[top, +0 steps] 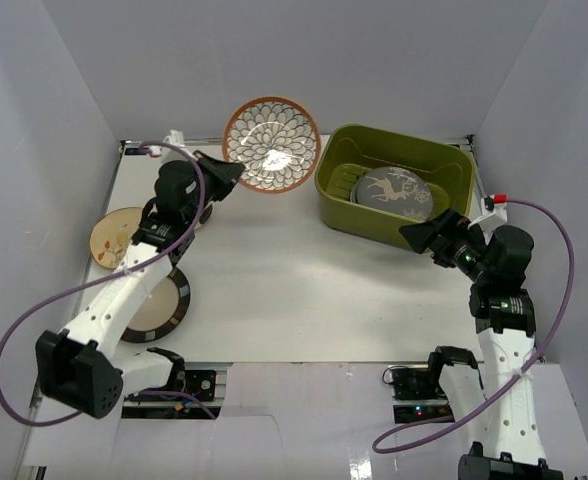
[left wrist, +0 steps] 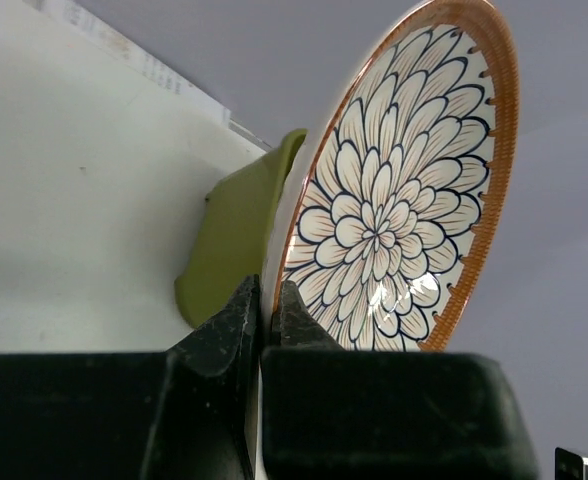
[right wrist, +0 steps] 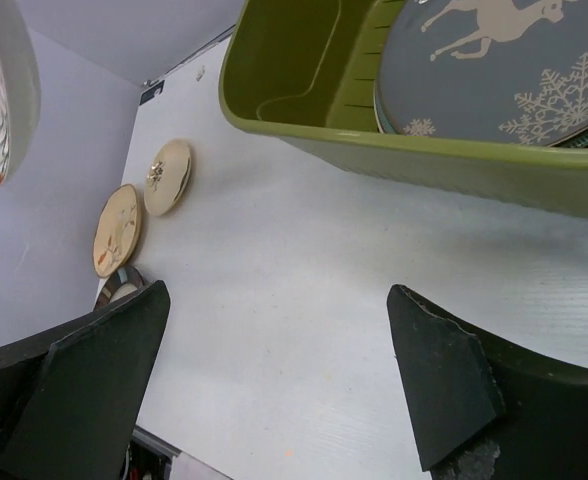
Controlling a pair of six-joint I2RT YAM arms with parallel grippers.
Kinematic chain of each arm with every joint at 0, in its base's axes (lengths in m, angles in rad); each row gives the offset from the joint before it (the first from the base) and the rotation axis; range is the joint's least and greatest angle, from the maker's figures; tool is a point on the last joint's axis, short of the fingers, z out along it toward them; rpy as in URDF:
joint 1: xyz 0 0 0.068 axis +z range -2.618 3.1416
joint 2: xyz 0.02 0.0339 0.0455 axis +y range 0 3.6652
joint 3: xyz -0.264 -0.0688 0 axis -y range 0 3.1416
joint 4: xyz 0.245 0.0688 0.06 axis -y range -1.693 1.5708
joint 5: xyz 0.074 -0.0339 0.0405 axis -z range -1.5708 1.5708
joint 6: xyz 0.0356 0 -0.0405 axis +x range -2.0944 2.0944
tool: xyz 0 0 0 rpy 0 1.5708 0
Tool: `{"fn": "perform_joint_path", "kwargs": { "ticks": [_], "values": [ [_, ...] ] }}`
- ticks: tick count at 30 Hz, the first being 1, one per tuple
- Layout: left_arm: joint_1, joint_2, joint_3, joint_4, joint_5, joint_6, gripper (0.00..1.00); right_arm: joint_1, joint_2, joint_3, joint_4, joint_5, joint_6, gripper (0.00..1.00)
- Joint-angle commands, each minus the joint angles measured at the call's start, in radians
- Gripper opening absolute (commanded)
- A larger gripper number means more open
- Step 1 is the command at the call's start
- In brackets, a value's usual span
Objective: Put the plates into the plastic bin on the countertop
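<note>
Holding: left jaws closed on the petal plate point(top: 272, 144), gripping its lower-left rim.
Plate place: aloft over the desk's far edge, just left of the bin point(top: 354, 216).
Plate pose: round, so no long axis; steeply tilted, patterned face toward the near edge.
Bin from jaws: to the right.
Right jaws: wide open, empty, beside the bin's near wall.

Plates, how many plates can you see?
5. A white-brown petal-patterned round plate in the left gripper, a grey deer plate in the olive-green plastic bin, two small cream plates and a dark-rimmed plate on the white countertop. More may hide under the grey one.
</note>
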Motion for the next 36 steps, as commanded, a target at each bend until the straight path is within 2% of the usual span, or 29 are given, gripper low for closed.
{"fn": "perform_joint_path", "kwargs": {
  "ticks": [1,3,5,7,9,10,11,18,24,30,31,36],
  "values": [
    [-0.092,0.111,0.164,0.163,0.058,-0.01,0.0,0.006,-0.057,-0.009,-0.063,-0.038,-0.031,0.96],
    [-0.157,0.181,0.253,0.16,0.05,0.013,0.0,0.008,-0.108,-0.036,-0.077,-0.032,-0.024,0.89],
    [-0.201,0.286,0.336,0.153,0.05,0.022,0.0,0.009,-0.134,-0.058,-0.083,-0.031,-0.013,0.71],
    [-0.223,0.376,0.384,0.143,0.05,0.021,0.0,0.011,-0.162,-0.086,-0.092,-0.026,-0.013,0.59],
    [-0.232,0.436,0.454,0.14,0.05,0.017,0.0,0.012,-0.181,-0.112,-0.098,-0.026,-0.018,0.55],
    [-0.243,0.496,0.479,0.136,0.051,0.016,0.0,0.014,-0.186,-0.118,-0.103,-0.026,-0.018,0.47],
    [-0.246,0.524,0.526,0.136,0.067,0.014,0.0,0.015,-0.192,-0.125,-0.104,-0.029,-0.019,0.45],
    [-0.301,0.757,0.739,0.094,0.05,0.037,0.0,0.026,-0.244,-0.182,-0.098,-0.043,-0.007,0.47],
    [-0.321,0.948,0.927,-0.017,0.012,0.071,0.0,0.035,-0.267,-0.202,-0.094,-0.049,-0.005,0.5],
    [-0.344,1.096,1.109,-0.061,0.033,0.087,0.0,0.041,-0.28,-0.211,-0.086,-0.048,-0.002,0.51],
    [-0.347,1.136,1.149,-0.065,0.072,0.085,0.0,0.043,-0.28,-0.21,-0.09,-0.045,-0.005,0.51],
    [-0.384,1.232,1.244,-0.106,0.068,0.1,0.0,0.048,-0.297,-0.201,-0.115,-0.014,-0.016,0.52]
  ]
}}
